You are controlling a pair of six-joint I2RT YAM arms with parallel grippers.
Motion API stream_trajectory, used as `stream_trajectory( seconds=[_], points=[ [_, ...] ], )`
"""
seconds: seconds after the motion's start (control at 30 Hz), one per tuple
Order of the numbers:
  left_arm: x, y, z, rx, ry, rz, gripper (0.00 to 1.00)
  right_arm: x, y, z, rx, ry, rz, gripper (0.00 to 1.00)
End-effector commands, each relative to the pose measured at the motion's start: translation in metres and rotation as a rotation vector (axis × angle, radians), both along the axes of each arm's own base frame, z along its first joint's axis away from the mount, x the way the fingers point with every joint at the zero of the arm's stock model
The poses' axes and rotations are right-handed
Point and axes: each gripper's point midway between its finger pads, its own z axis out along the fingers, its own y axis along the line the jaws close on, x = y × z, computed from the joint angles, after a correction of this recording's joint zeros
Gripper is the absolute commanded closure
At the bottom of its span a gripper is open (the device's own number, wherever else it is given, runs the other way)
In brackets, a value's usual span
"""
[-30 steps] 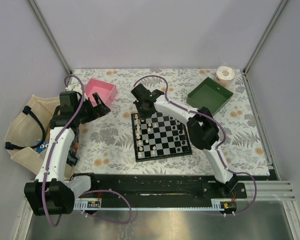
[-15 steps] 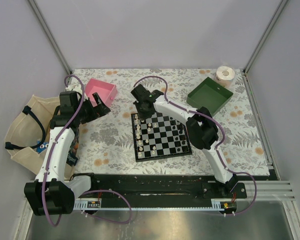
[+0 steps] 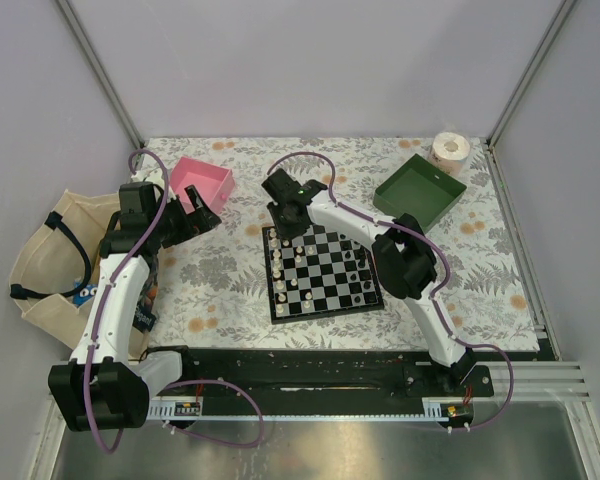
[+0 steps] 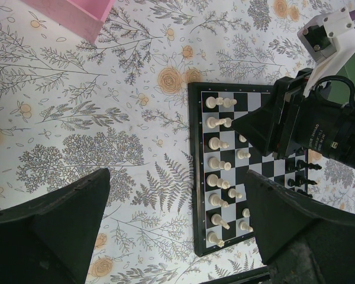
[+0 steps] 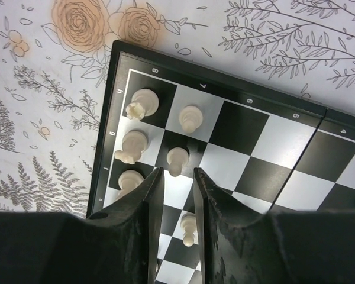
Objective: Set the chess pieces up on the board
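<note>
Only my wrist view shows my right end effector [image 5: 176,173] narrowly parted, gripping nothing, above cream turned chess pieces [image 5: 141,103] on the glossy board [image 5: 266,142]. My left end effector [image 4: 177,173] gapes wide.

Left wrist camera. Left gripper [image 4: 176,173]: jaws spread wide, the dark fingers [image 4: 53,225] low in the frame at left and right, nothing between them but the floral bench [image 4: 77,118] below. Board [image 4: 192,148] lies right of centre. White pieces [image 4: 216,143] stand in two files along its left edge. A few black pieces [image 4: 296,173] show further right. Right arm [image 4: 310,127] reaches in over the board from the right, hiding part of it. Corner of pink tray [image 4: 77,15] at top left, well apart from the board.
</note>
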Motion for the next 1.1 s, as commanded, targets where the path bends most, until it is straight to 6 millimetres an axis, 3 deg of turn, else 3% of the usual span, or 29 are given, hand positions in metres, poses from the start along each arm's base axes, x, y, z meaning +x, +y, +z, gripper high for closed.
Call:
stream_trajectory(
  seconds=[0.0, 0.17, 0.43, 1.07],
  points=[
    [0.005, -0.001, 0.011, 0.001, -0.051, -0.017, 0.01, 0.005, -0.011, 0.04, 0.006, -0.089, -0.012, 0.64],
    [0.005, -0.002, 0.012, 0.0, -0.053, -0.019, 0.01, -0.003, -0.018, 0.052, 0.043, -0.103, -0.022, 0.62],
    [0.005, -0.001, 0.011, 0.001, -0.051, -0.017, 0.01, -0.012, -0.026, 0.032, 0.023, -0.068, -0.04, 0.63],
    [0.005, -0.001, 0.012, 0.002, -0.052, -0.018, 0.01, -0.005, -0.03, 0.004, -0.027, -0.029, -0.057, 0.63]
  ],
)
